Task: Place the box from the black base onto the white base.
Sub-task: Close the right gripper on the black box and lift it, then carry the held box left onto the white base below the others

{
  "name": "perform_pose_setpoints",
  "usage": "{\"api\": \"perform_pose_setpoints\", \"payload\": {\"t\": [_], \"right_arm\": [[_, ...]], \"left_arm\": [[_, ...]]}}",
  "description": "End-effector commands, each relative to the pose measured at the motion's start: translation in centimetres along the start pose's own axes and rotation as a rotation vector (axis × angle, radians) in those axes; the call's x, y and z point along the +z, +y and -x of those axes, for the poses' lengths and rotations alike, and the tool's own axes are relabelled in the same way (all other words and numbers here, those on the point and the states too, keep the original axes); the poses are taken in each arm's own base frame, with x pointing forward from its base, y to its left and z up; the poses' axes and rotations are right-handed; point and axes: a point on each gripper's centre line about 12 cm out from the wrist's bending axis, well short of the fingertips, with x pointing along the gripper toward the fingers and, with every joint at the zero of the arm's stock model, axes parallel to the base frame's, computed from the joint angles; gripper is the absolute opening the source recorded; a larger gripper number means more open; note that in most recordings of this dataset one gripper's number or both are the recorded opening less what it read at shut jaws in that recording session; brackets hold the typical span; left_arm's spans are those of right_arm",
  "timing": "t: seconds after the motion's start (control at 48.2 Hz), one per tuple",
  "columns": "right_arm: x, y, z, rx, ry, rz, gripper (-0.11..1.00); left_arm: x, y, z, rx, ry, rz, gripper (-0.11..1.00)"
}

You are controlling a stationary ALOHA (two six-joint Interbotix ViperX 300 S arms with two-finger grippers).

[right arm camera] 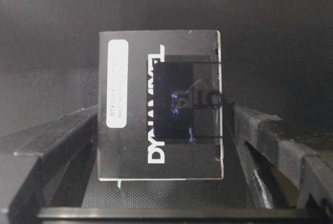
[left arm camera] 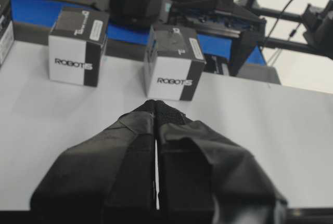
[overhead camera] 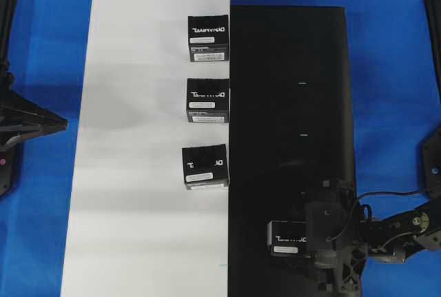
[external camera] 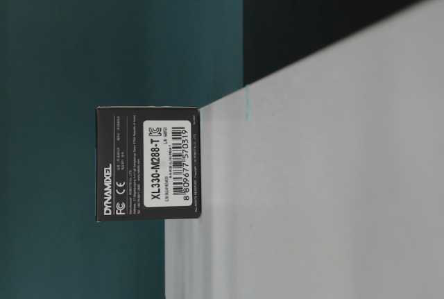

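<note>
Looking down from overhead, the box point(overhead camera: 288, 236) sits low on the black base point(overhead camera: 289, 90), half hidden by the right gripper point(overhead camera: 318, 238); three look-alike boxes point(overhead camera: 207, 99) line the white base point(overhead camera: 138, 138). Only the right wrist view reveals those jaws spread wide, flanking the box without touching. The left wrist view shows the left gripper point(left arm camera: 156, 110) pressed closed, empty.

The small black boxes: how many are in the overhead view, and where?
4. Three stand on the white base: far, middle, near. One is on the black base, at the right gripper.
</note>
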Motion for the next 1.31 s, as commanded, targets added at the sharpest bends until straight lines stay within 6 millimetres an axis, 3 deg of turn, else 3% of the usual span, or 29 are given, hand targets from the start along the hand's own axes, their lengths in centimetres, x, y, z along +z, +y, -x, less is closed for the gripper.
{"api": "perform_pose_setpoints", "payload": {"t": [0.0,0.29,0.622,0.891,1.285], "right_arm": [[0.3,0.0,-0.2,0.0,-0.003,-0.002,0.99],[0.4,0.0,-0.3,0.008,-0.006,-0.008,0.94],[0.5,0.3,-0.1,0.046,-0.02,-0.009,0.61],[1.9,0.1,1.6,0.044,-0.074,-0.026,0.59],[6.5,0.1,6.3,-0.002,-0.205,-0.067,0.59]], "left_arm": [[1.1,-0.2,-0.2,-0.006,-0.022,-0.002,-0.03],[1.0,-0.2,-0.2,-0.005,-0.021,-0.002,-0.03],[1.0,-0.3,-0.1,-0.008,-0.02,-0.002,-0.03],[1.0,-0.3,-0.2,-0.012,-0.021,-0.002,-0.03],[0.9,-0.3,-0.1,-0.01,-0.012,-0.002,-0.03]]}}
